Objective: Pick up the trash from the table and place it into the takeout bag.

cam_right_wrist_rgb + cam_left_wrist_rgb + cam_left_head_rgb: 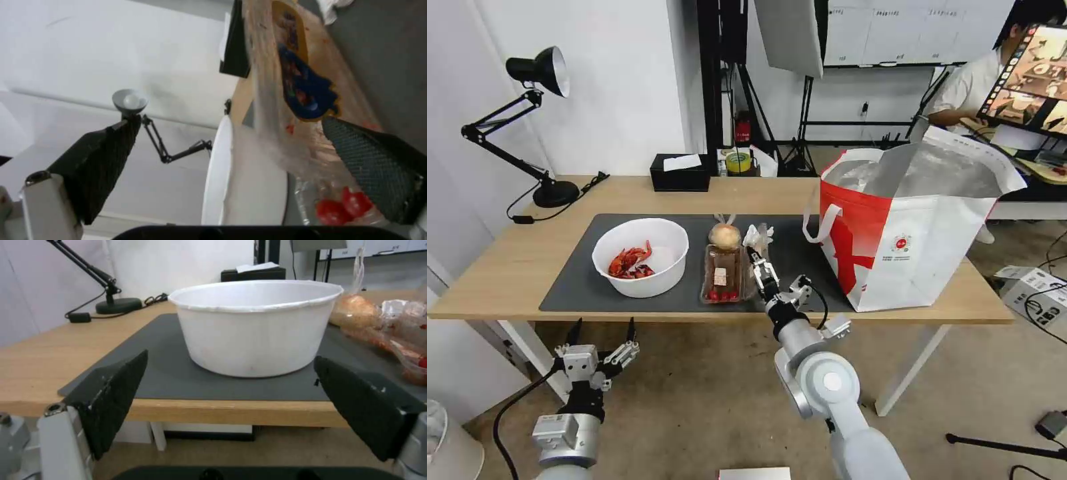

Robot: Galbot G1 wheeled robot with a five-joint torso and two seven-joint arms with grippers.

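Bench (527, 257) is light wood with a dark grey mat (570, 283) along its middle. White round bowl (640, 257) sits on the mat's left part, red crayfish shells (630, 262) inside against its left wall. Just right of the bowl lies the clear plastic food tray (722, 273), with small red bits at the near end. Bagged bun (725, 235) sits at the tray's far end, touching it. Crumpled white tissue (758, 235) lies just right of the bun. Takeout bag (920, 257) stands upright on the bench's right end, red and white, mouth open with silver lining showing, white strap hanging on its left side.

Right gripper (758, 263) reaches over the mat at the right edge of the tray, turned on its side; right wrist view shows jaws wide, one finger (373, 166) close beside the tray plastic (285, 133), the other (95, 166) well off it, nothing held; contact cannot be told. Left gripper (602, 331) hangs below the bench's front edge, in front of the bowl, jaws wide and empty; left wrist view looks level at the bowl wall (256, 336).

Black tissue box (680, 172) and a black desk lamp (537, 127) stand at the bench's far side
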